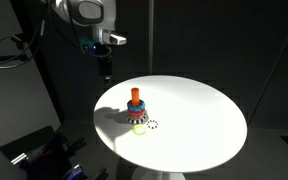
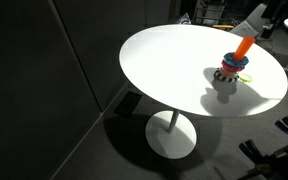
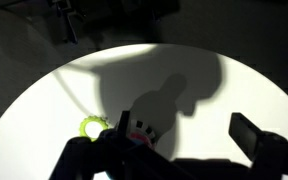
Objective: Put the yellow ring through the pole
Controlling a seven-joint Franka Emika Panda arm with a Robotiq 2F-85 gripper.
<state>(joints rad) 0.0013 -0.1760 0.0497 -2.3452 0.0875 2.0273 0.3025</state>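
The yellow ring (image 1: 139,127) lies free on the tabletop (image 1: 204,120), low centre of frame, just beside the stacking toy (image 1: 136,110); the approach to pick it up seems in hand. The tabletop is round, white and smooth. The end effector (image 1: 105,66) hangs at upper left, spread wide in the wrist view. Next it must descend and pinch the thin rim. The pole (image 1: 135,96) is a short upright peg, orange-topped; the ring a small flat pale hoop.

Smooth matt white table (image 1: 204,110), plastic-looking yellow ring (image 3: 92,127)
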